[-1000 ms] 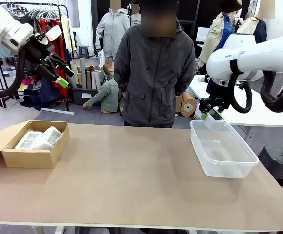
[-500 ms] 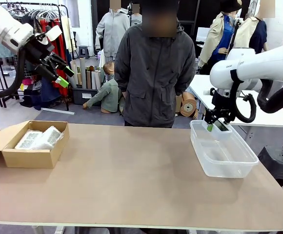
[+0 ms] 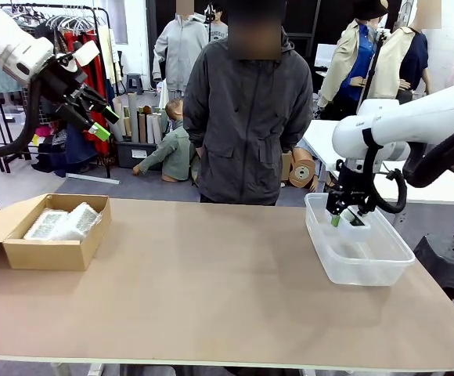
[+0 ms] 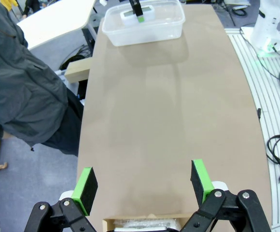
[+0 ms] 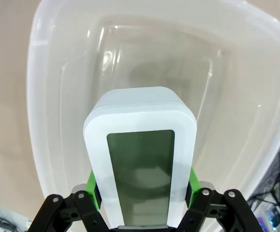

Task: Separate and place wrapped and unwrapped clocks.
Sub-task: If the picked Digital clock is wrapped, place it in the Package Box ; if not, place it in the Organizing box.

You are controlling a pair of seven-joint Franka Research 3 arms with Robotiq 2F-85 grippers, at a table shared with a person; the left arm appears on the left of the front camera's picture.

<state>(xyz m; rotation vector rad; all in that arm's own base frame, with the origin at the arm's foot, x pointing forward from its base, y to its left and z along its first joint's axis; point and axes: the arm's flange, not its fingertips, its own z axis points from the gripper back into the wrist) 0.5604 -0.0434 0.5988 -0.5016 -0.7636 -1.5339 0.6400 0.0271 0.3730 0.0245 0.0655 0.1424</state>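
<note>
A bare white clock (image 5: pixel 140 159), its grey-green screen facing up, hangs inside the clear tub (image 3: pixel 321 243) at the table's right end, clamped between the closed fingers of the right gripper (image 3: pixel 344 218). In the right wrist view the clock is above the tub's floor and appears not yet set down. Across the table, two bubble-wrapped bundles (image 3: pixel 63 222) lie side by side in the open cardboard box (image 3: pixel 51 254). The left gripper (image 3: pixel 94 112) hovers high above that box with its jaws spread wide, holding nothing. A person (image 3: pixel 246 110) stands at the far side, hands off the table. The sort looks nearly complete: wrapped clocks are boxed, and only the bare clock's release into the tub seems left.
</note>
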